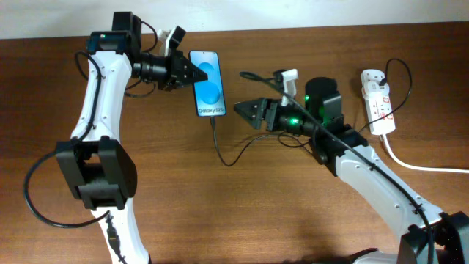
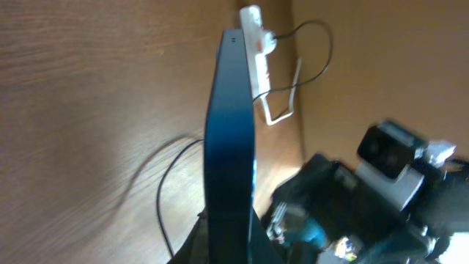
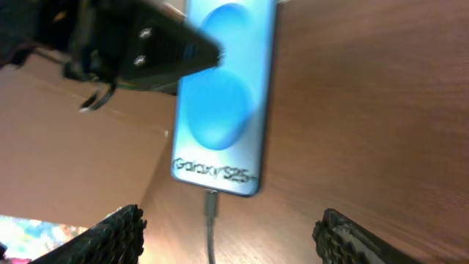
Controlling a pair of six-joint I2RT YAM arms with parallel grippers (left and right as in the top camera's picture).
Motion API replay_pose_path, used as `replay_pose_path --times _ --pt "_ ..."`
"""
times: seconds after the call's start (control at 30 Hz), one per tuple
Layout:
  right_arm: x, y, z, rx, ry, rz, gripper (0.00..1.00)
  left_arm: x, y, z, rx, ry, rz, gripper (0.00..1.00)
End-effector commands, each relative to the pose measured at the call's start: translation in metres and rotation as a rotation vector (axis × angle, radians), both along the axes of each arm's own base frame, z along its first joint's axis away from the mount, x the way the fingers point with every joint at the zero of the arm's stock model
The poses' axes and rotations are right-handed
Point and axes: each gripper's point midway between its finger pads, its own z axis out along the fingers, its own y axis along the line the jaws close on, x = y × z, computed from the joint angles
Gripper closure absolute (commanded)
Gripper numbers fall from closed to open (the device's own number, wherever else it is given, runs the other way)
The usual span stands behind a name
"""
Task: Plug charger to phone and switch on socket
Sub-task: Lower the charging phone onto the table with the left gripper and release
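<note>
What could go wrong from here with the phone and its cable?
The charger lies in a loose loop by the right arm; reaching for the socket could snag it and tug the plug from the phone.
The left jaws grip the phone by its edge; a careless release might shift it and strain the plug.

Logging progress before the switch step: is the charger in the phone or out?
In. The tip of the charger sits in the bottom edge of the phone, cable trailing away.
</note>
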Motion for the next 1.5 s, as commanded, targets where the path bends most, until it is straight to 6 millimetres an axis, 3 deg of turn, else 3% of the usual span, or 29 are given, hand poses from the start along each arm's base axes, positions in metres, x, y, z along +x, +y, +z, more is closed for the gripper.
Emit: replay_pose_path --times 0.0,0.1,0.23,0.33,0.47,0.57,0.7,0.87,0.9,1.1,1.37,1.47 --pt "0.003 -0.010 0.005 -0.031 -0.045 -0.007 0.21 0.003 0.004 -0.026 0.055 -0.027 -0.044 1.00" --pt "-0.002 -0.011 -0.008 -0.066 -0.005 0.002 0.09 0.007 0.002 -0.070 0.054 0.077 -0.050 1.00" --pt "-0.008 -0.018 -0.026 -0.120 0.061 -0.017 0.07 0.012 -0.004 -0.118 0.067 0.142 -0.066 1.00" --pt "-0.008 -0.020 -0.031 -0.134 0.079 -0.029 0.06 0.016 0.006 -0.159 0.284 0.176 -0.034 1.00" --pt "-0.011 -0.021 -0.034 -0.142 0.100 -0.029 0.06 0.025 0.006 -0.182 0.328 0.200 0.008 1.00" --pt "-0.013 -0.023 -0.039 -0.154 0.123 -0.034 0.05 0.026 0.010 -0.185 0.359 0.203 0.023 1.00" --pt "-0.014 -0.023 -0.041 -0.157 0.132 -0.035 0.05 0.026 0.022 -0.196 0.459 0.203 0.033 0.74" --pt "-0.015 -0.024 -0.043 -0.171 0.125 -0.025 0.05 0.026 0.023 -0.196 0.463 0.202 0.033 0.63" --pt "-0.016 -0.024 -0.044 -0.174 0.132 -0.024 0.05 0.025 0.023 -0.196 0.463 0.207 0.032 0.57" --pt "-0.019 -0.025 -0.047 -0.180 0.147 -0.022 0.04 0.016 0.042 -0.207 0.595 0.239 0.038 0.42" --pt "-0.022 -0.026 -0.051 -0.193 0.156 -0.014 0.04 0.019 0.069 -0.218 0.761 0.234 0.081 0.41" --pt "-0.025 -0.027 -0.055 -0.205 0.171 -0.007 0.04 0.024 0.080 -0.202 0.823 0.206 0.099 0.41"
